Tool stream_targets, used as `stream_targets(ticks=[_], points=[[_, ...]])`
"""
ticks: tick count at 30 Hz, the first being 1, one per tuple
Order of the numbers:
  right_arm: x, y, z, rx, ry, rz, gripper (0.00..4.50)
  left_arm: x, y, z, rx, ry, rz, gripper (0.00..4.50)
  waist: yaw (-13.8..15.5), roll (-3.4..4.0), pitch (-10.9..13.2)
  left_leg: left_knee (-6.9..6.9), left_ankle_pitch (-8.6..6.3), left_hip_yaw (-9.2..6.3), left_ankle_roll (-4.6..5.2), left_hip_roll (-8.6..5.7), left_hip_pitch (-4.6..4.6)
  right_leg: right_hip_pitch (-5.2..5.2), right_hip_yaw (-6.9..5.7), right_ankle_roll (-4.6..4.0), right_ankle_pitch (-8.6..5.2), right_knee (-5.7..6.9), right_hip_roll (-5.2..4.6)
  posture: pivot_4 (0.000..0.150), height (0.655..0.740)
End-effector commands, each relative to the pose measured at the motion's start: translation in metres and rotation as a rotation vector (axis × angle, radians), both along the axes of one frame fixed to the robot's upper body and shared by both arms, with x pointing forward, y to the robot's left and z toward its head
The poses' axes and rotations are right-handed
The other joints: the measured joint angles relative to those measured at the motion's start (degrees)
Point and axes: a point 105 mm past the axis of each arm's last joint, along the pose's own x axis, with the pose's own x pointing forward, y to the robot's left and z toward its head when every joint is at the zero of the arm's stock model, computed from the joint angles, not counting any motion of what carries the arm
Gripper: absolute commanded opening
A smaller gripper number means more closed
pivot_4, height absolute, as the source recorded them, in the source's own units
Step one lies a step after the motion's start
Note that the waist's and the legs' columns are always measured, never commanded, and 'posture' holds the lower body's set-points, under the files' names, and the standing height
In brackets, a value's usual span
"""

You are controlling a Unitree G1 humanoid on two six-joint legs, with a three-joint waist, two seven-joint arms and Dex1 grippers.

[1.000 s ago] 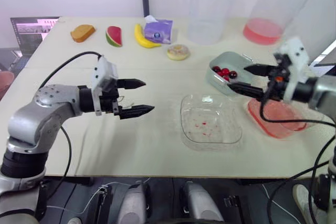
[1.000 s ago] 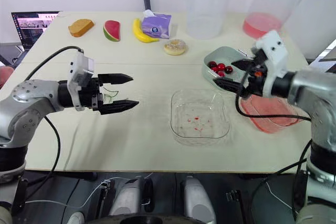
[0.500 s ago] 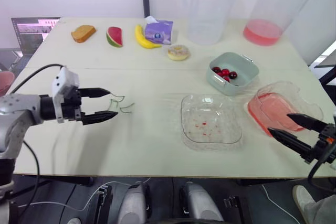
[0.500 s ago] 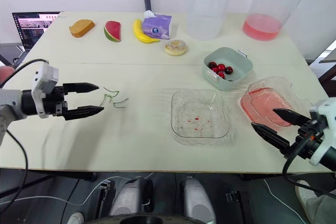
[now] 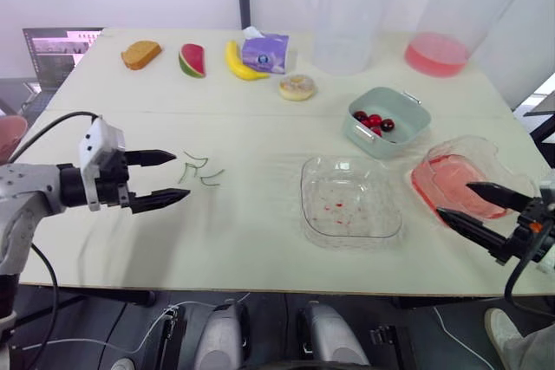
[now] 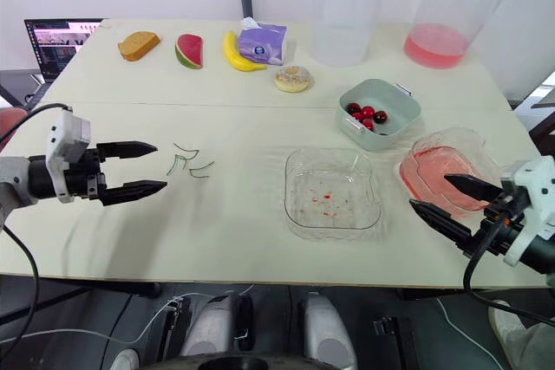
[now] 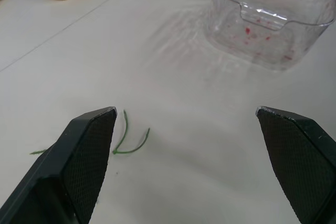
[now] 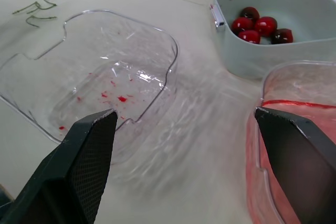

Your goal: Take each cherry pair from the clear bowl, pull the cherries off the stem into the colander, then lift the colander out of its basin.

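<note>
Clear bowl [image 5: 351, 208] empty, cherries [image 5: 373, 122] in colander [image 5: 368, 143], stems [image 5: 199, 171] laid toward table [image 5: 260, 249] left edge: pulling seems done. Left gripper [image 5: 180, 176], right gripper [image 5: 453, 198] wide, empty, free for lift.

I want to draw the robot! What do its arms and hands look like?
The left hand and right hand each have two long, pointed black fingers with a criss-cross pattern inside, and a white box behind them. The left arm is silver-grey and rounded. Black cables loop along both arms.
</note>
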Motion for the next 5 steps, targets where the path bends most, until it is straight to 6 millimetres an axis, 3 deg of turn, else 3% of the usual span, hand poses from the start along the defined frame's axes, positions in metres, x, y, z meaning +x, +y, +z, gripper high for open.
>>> stream_targets(ticks=[1,5], points=[[0.0015,0.0007,0.0108,-0.012,-0.039,0.008,4.41,-0.0019,0.0001,0.0141,0.000,-0.059,0.000,4.50,0.00,0.00,0.00,0.00,0.00,0.00,0.00,0.00,0.00,0.00,0.00,0.00,0.00,0.00,0.00,0.150,0.7400],[0.0030,0.0001,0.0107,-0.012,-0.038,0.007,4.41,-0.0016,-0.0006,0.0178,-0.012,-0.079,0.009,4.50,0.03,0.00,0.00,0.00,0.00,-0.01,0.00,0.00,0.00,0.00,0.00,0.00,0.00,0.00,0.01,0.150,0.7400]])
